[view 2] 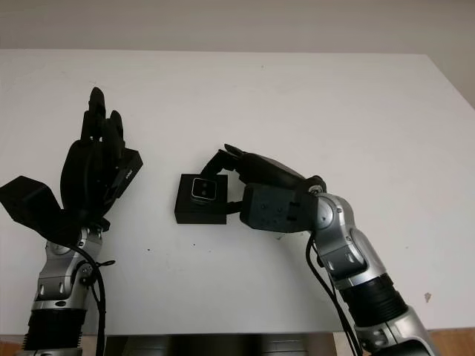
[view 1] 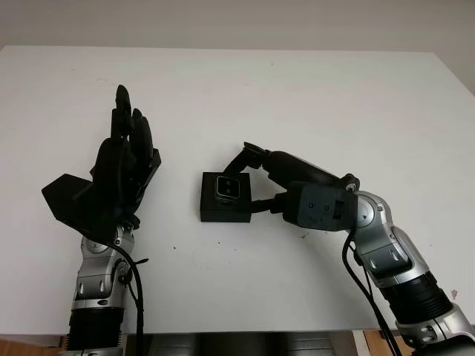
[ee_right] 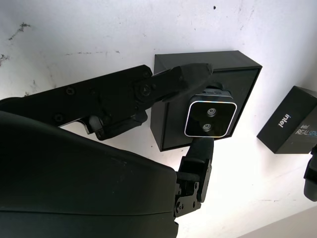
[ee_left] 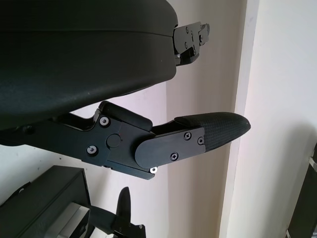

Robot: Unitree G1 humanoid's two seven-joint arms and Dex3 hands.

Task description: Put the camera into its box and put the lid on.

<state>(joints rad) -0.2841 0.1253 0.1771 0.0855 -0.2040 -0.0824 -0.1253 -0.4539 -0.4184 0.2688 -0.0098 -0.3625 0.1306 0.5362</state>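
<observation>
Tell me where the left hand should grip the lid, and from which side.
Grip the lid across its two long side walls, coming down from above. It is a flat-sided rectangular shell lying on the table, so those walls probably give the fingers parallel faces. The open left hand stands right beside it.

A white table (view 1: 312, 96) stands before a pale wall (view 1: 237, 22).

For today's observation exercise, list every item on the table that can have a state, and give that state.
camera: in the open box
box: open, no lid on
lid: off, beside the left hand
right hand: open around the camera
left hand: open, raised, holding nothing
</observation>
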